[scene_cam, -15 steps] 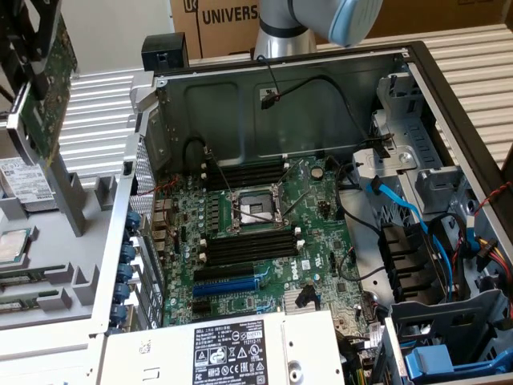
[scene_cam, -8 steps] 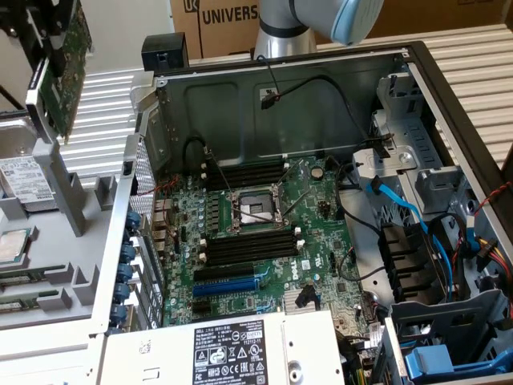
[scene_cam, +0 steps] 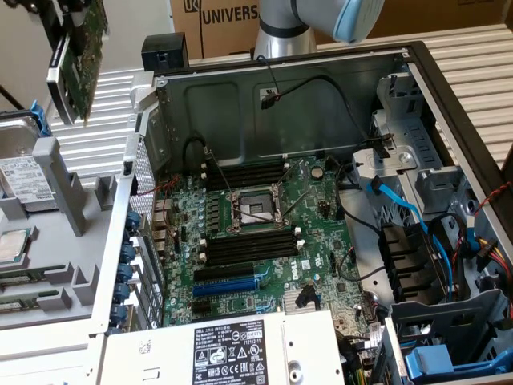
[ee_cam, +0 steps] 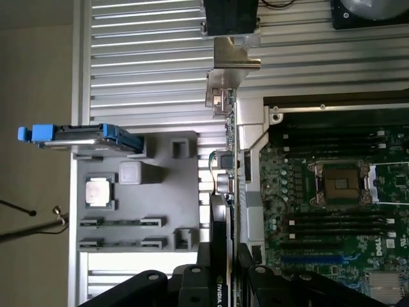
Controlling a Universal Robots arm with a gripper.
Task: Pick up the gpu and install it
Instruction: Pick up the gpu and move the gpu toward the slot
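The gpu (scene_cam: 78, 60), a green card with a black cooler and a silver end bracket, hangs tilted in the air at the exterior view's upper left. It is above the ridged table, outside the open computer case (scene_cam: 417, 64). In the wrist view the gpu (ee_cam: 229, 160) shows edge-on, bracket (ee_cam: 231, 70) pointing away from the camera. My gripper (ee_cam: 227, 272) is shut on the card's near end, one black finger (ee_cam: 206, 259) on each side. The green motherboard (scene_cam: 264, 233) lies inside the case, with its blue and black expansion slots (scene_cam: 228, 282) uncovered.
A grey parts fixture (scene_cam: 56, 265) beside the case holds a processor (scene_cam: 12, 245) and a hard drive (scene_cam: 24, 178) with blue tabs. The power supply (scene_cam: 232, 353) covers the case's near end. Blue and black cables (scene_cam: 401, 208) crowd the drive bays at the exterior view's right.
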